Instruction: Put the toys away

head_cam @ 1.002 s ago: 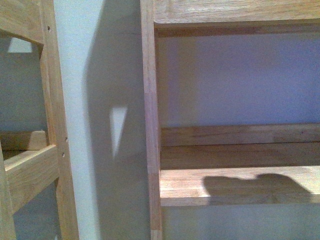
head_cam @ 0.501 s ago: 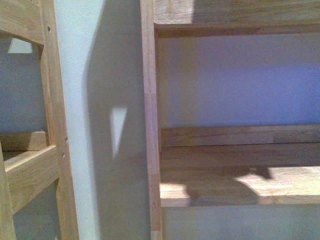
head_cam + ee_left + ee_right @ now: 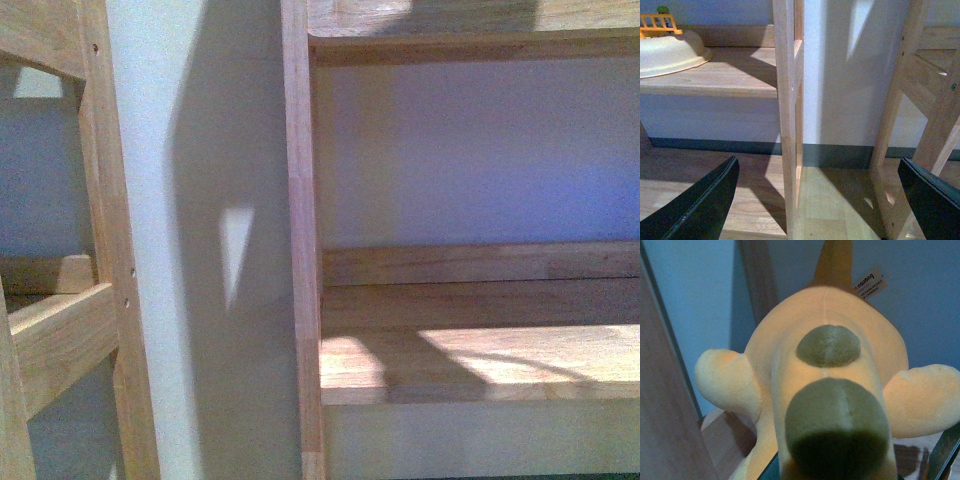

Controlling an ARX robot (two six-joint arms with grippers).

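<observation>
Cream bowl (image 3: 665,55) on wooden shelf (image 3: 715,80), left tool (image 3: 815,200) apart, plush animal (image 3: 825,385) filling right wrist view, right tool's state untellable, pale wall (image 3: 200,200) behind.

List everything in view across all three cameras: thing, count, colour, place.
plush toy: one, yellow-orange with brownish patches and a white tag, filling the right wrist view.
shelf unit: one, light wood, ahead, boards bare in the front view.
wooden frame: one, light wood, left of the shelf unit.
bowl: one, cream, on a shelf board.
small fence-like toy: one, orange, on top of the bowl.
left end effector: one, black, open, holding nothing.
right end effector: grip on the plush cannot be judged.
</observation>
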